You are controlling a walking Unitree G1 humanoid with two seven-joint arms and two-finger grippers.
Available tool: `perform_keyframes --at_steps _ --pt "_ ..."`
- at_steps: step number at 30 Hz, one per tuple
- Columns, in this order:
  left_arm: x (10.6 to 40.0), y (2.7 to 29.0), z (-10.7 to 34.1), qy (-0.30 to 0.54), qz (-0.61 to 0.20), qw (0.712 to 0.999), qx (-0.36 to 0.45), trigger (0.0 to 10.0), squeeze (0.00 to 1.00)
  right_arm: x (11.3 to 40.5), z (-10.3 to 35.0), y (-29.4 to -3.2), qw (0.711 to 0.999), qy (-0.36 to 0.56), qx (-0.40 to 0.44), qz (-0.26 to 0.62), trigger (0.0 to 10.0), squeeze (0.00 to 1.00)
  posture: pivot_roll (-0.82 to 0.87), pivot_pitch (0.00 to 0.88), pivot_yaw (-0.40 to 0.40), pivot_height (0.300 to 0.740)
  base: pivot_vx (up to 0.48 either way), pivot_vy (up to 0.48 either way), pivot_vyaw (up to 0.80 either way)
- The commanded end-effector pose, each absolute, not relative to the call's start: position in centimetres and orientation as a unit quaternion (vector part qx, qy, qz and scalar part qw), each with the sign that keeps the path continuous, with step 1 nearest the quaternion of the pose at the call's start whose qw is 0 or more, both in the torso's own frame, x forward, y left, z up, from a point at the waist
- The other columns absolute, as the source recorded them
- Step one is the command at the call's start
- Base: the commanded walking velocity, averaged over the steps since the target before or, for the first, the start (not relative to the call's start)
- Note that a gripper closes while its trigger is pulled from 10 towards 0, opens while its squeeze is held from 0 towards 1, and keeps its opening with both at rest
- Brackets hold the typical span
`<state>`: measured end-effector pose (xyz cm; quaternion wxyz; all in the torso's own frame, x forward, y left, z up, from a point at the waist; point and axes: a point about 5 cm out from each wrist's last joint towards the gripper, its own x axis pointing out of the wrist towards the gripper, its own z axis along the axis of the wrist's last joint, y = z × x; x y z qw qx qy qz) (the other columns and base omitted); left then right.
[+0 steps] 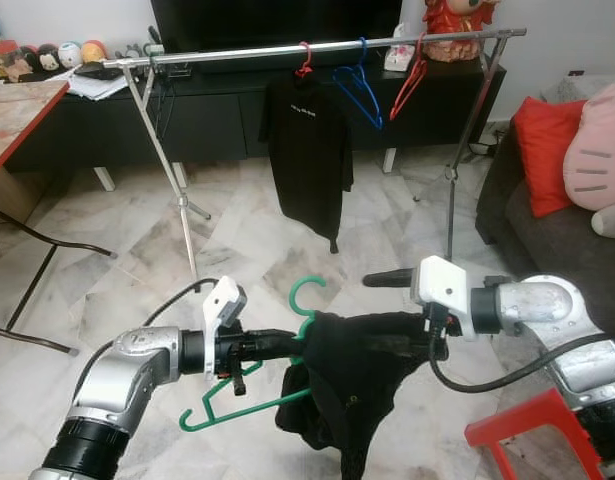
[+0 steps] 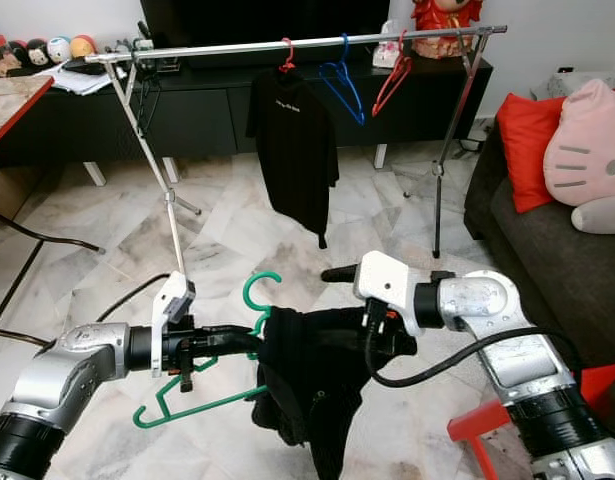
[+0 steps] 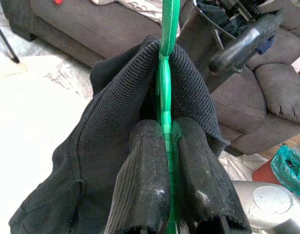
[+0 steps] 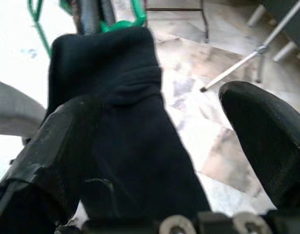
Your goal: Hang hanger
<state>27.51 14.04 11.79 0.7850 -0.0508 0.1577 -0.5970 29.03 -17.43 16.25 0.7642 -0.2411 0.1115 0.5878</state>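
Above the floor [image 1: 107, 260], short of the rack [image 1: 317, 45], a green hanger [image 1: 309, 300] draped with black cloth [image 1: 352, 375] is clamped by the left claw [image 1: 287, 345], while the right claw [image 4: 159, 146] is spread apart around the cloth.

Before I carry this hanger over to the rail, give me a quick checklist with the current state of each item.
1. Left claw clamped on the green hanger: ok, both fingers press its stem.
2. Black garment seated on the hanger: not ok, it hangs bunched to one side, the hanger's other end bare.
3. Right claw free of the garment: not ok, it is open with the cloth lying between its fingers.
4. Hanger hook free to catch the rail: ok, it stands clear above the cloth.
5. Free spot on the rail: ok, bare bar beside the hung black shirt.
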Motion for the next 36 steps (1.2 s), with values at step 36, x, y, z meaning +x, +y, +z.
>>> perform_keyframes --at_steps 36 --pt "27.1 13.5 12.5 0.152 -0.622 0.767 -0.054 10.0 0.0 28.8 13.2 -16.1 0.711 0.136 -0.22 0.654 10.0 0.0 -0.02 0.043 0.047 0.74 0.0 0.0 0.0"
